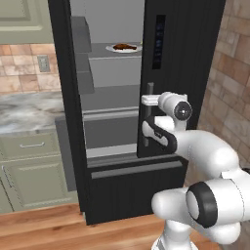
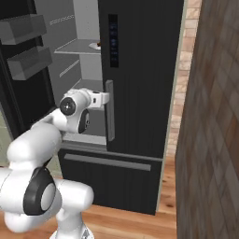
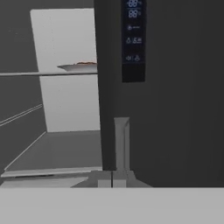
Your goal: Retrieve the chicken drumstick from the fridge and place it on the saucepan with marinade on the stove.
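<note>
White arm links with dark joints fill the foreground of both base views, bending up toward the fridge (image 1: 185,49). At the arm's end the claw (image 1: 148,101) sits with its jaws together, nothing between them, pressed right up at the grey vertical handle (image 2: 110,109) of the closed right-hand door; whether it actually touches the handle cannot be told. In the hand view that handle (image 3: 121,142) rises straight ahead, with the door's dark display panel (image 3: 133,39) above it. The left-hand door (image 1: 66,97) stands swung open, its grey bins (image 2: 25,44) visible on the inner side, and the grey shelved interior is exposed. On an upper shelf (image 1: 114,52) lies a white plate (image 1: 126,49) carrying the chicken drumstick (image 1: 125,46), a small reddish-brown lump, well above and to the left of the claw. The black freezer drawer (image 1: 136,188) closes off the fridge's lower part. Left of the fridge runs a marble-topped counter (image 1: 27,111) over pale green cabinets (image 1: 31,171), backed by tan tiles. A brick wall (image 2: 212,140) stands on the fridge's right, and wooden floor (image 1: 44,227) spreads below.
</note>
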{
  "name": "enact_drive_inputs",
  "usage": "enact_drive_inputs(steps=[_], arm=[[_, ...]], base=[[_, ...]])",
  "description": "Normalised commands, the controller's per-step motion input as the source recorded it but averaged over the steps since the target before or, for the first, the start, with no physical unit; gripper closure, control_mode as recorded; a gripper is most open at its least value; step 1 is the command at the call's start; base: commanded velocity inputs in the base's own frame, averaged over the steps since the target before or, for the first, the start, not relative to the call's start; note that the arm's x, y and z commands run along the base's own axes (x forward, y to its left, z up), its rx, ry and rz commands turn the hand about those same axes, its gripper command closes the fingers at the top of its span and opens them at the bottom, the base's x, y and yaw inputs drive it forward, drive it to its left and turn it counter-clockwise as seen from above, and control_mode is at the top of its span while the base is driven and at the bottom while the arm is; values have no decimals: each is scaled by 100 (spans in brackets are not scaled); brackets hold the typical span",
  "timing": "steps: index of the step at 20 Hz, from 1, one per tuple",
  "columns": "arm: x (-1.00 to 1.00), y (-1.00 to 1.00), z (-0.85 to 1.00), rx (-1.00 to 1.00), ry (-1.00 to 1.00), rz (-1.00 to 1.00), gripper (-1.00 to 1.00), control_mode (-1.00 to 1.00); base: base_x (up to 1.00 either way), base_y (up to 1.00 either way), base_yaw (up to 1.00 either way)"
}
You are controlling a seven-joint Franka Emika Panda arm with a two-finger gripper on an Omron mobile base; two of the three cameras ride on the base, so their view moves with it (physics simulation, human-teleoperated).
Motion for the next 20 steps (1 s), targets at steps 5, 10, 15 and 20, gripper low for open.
enact_drive_inputs(steps=[5, 10, 15, 20], arm=[[31, -19, -1, 0, -9, 0, 100, -100], [24, -9, -5, 0, -16, 0, 100, -100], [21, -3, -1, 0, -5, 0, 100, -100], [27, 0, -7, 0, -4, 0, 100, -100]], base=[[0, 0, 0], [0, 0, 0], [0, 0, 0], [0, 0, 0]])
